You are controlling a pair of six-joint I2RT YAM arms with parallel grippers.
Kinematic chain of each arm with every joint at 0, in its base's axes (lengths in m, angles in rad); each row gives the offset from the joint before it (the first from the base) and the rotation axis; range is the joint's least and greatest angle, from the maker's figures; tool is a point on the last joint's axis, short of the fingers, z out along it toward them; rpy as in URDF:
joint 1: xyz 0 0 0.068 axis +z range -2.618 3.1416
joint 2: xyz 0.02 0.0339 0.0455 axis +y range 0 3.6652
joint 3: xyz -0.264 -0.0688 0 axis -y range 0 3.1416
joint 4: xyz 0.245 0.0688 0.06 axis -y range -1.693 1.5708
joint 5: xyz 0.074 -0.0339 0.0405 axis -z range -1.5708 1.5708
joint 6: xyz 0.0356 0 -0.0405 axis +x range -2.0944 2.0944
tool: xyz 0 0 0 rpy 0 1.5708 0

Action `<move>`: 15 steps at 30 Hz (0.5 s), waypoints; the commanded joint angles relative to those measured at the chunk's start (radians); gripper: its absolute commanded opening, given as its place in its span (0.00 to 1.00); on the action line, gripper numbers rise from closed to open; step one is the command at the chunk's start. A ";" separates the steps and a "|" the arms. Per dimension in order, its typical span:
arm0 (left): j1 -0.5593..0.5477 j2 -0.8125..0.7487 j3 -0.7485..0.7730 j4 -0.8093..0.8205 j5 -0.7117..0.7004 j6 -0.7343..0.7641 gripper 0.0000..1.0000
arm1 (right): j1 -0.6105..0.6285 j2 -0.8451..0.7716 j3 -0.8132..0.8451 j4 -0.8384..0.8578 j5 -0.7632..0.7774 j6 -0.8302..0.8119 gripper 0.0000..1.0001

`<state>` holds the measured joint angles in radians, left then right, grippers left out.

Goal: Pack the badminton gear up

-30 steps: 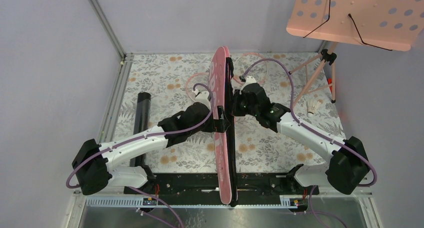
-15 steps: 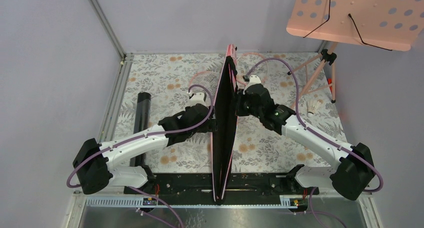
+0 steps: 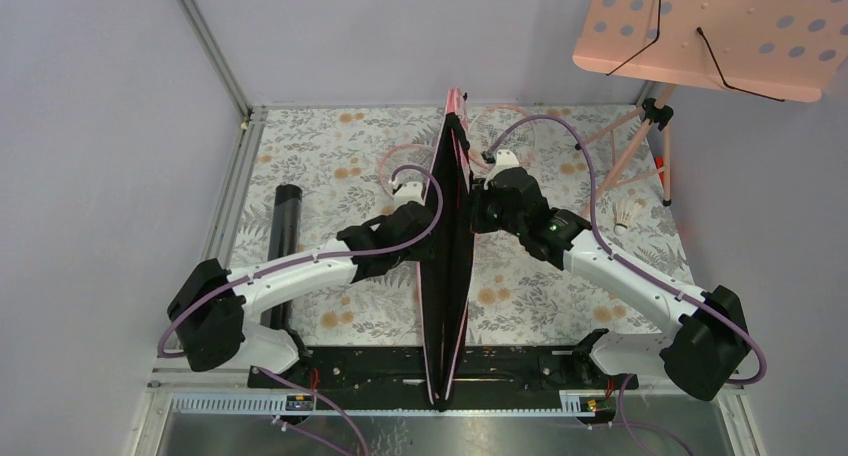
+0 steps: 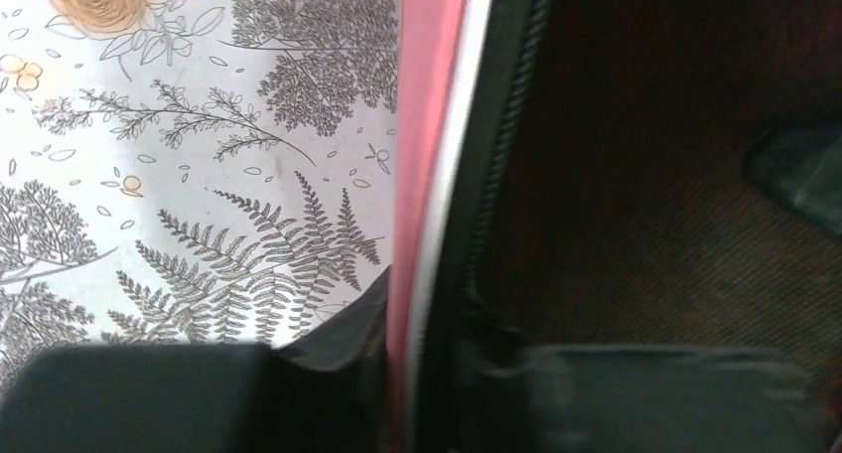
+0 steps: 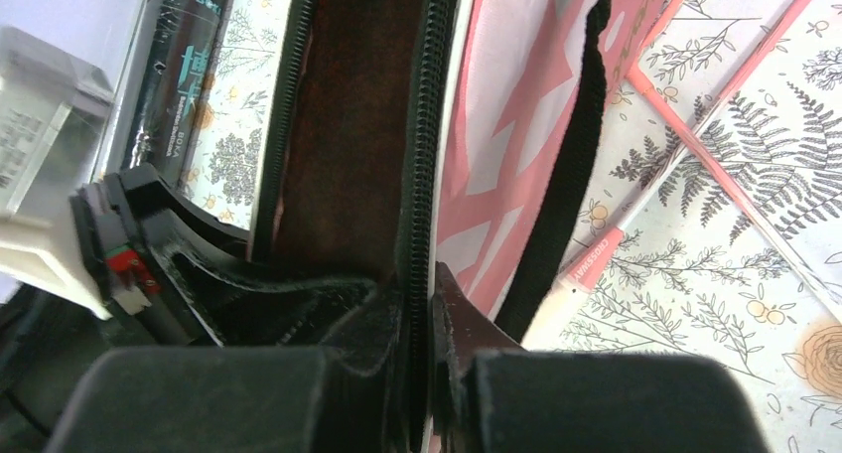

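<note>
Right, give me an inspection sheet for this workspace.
Surface: floral table cover, flat.
Job's things: racket bag held on edge, mouth open upward; black tube left of it; shuttlecock far right; rackets lying beside the bag.
Clutter: pink music stand at the far right corner.
Grippers: left claw and right claw each shut on one bag lip.
Cables: purple cable looping over each arm.
Surroundings: lilac walls.

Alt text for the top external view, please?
A long pink racket bag stands on edge, its dark mouth spread open between the left gripper and right gripper, each clamping one rim. A black tube lies left; a white shuttlecock sits right near a pink perforated music stand.
</note>
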<state>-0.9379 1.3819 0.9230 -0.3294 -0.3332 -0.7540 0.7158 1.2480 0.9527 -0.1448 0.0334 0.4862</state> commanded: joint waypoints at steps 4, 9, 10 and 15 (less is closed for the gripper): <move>0.067 -0.111 0.045 -0.145 -0.165 -0.014 0.00 | 0.004 -0.007 0.062 -0.049 0.079 -0.124 0.00; 0.145 -0.351 -0.093 -0.275 -0.284 -0.087 0.00 | -0.043 0.023 0.065 -0.056 0.043 -0.130 0.00; 0.168 -0.407 -0.114 -0.290 -0.294 -0.098 0.00 | -0.058 0.036 0.067 -0.055 0.025 -0.130 0.00; 0.239 -0.670 -0.205 -0.366 -0.342 -0.124 0.00 | -0.099 0.153 0.102 -0.020 -0.071 -0.150 0.00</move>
<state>-0.7441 0.8585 0.7696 -0.6121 -0.5282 -0.8398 0.6537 1.3197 0.9962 -0.1772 0.0189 0.3809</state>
